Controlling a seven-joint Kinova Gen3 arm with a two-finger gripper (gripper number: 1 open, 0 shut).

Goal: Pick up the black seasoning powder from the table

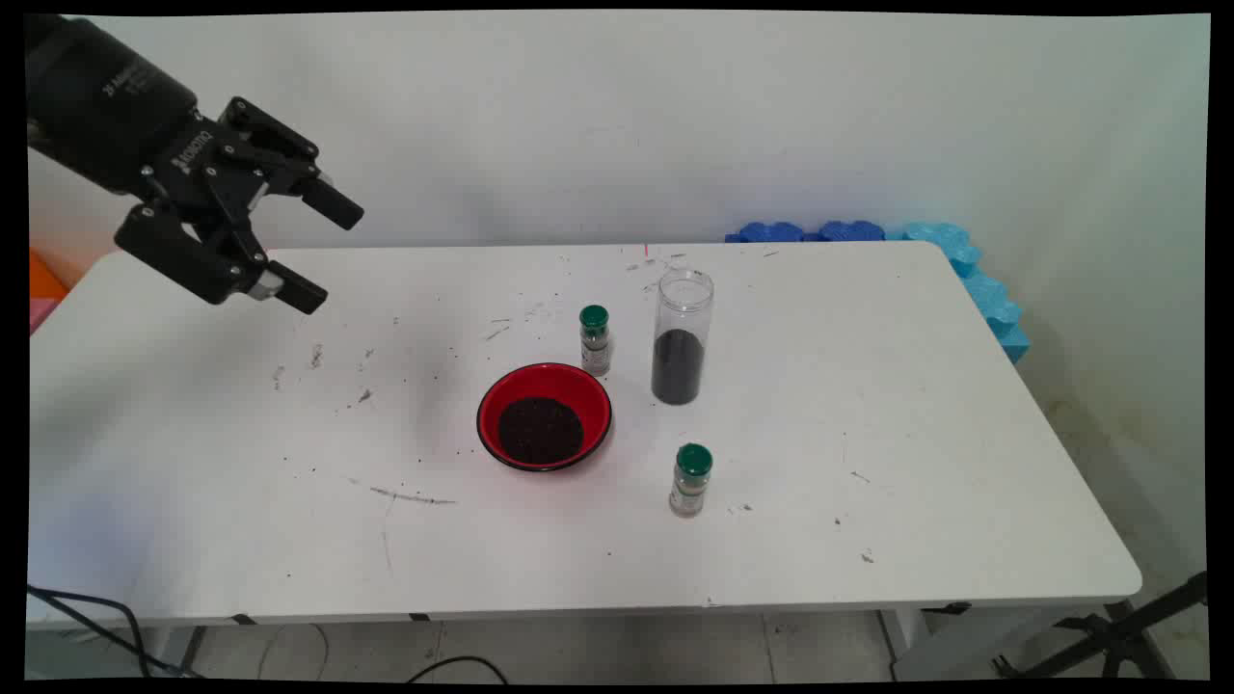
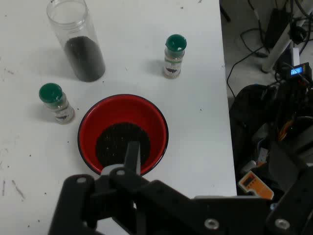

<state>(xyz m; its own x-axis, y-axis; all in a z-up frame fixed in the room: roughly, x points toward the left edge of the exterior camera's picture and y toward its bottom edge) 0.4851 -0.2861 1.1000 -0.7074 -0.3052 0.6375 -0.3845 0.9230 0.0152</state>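
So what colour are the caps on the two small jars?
Green caps, clearest in the hand view.

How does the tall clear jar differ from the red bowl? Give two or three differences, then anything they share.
The tall clear jar is narrow and upright; the red bowl is wide and low. The jar's wall is see-through, so its contents show from the side; the bowl is opaque red, so its contents show only from above. The jar stands nearer the wall than the bowl. Both are open-topped and hold dark granules.
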